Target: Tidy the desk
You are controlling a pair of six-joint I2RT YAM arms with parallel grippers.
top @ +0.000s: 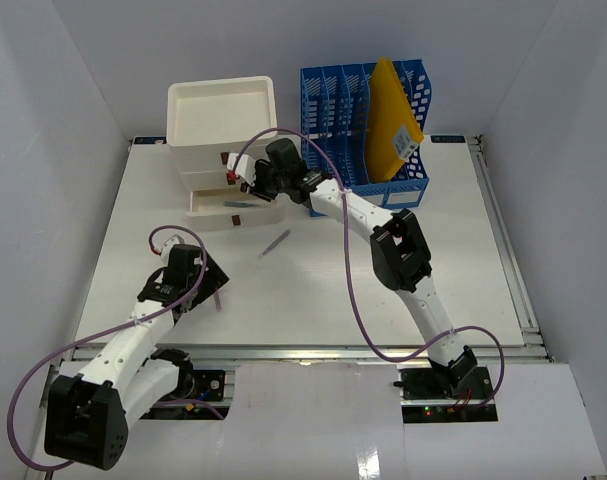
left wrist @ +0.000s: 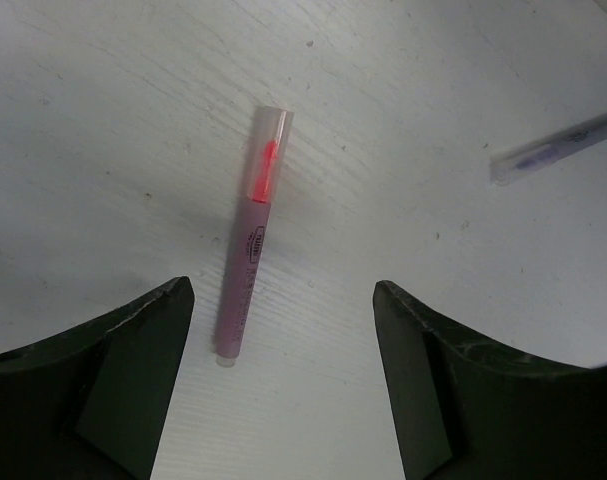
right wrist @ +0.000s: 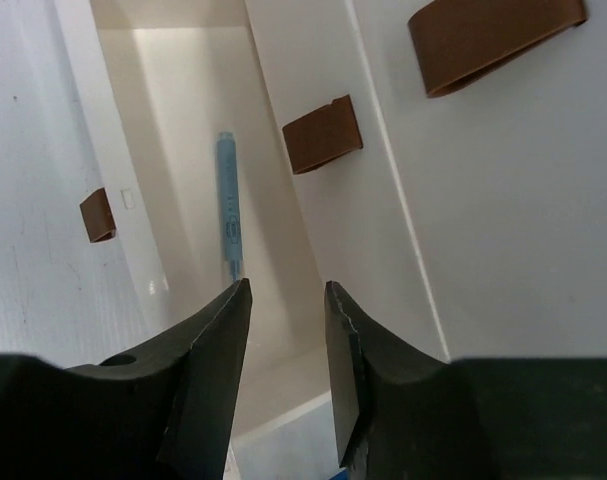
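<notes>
The left end effector [left wrist: 281, 288] hangs low over the near left part of the desk [top: 453, 250], its fingers spread wide and holding nothing. A pink pen [left wrist: 248, 260] lies flat on the white desk top between the two fingers, nearer the left one and touching neither, with its clear cap pointing away from the wrist. Farther out and to the right, a purple pen [left wrist: 558, 145] lies on the desk, well apart from the first.

Beyond that, the right arm reaches across to the white drawer box [top: 223, 115] at the far left of the desk. The right end effector [right wrist: 288, 288] is open only by a narrow gap and grips nothing. It sits just above the pulled-out bottom drawer [right wrist: 173, 150], where a blue pen [right wrist: 228, 215] lies lengthwise on the drawer floor. Brown handles [right wrist: 323, 135] show on the drawer fronts.

Farthest back, beside the box, stands a blue file rack [top: 343, 110] with a yellow envelope [top: 393, 120] upright in one slot.
</notes>
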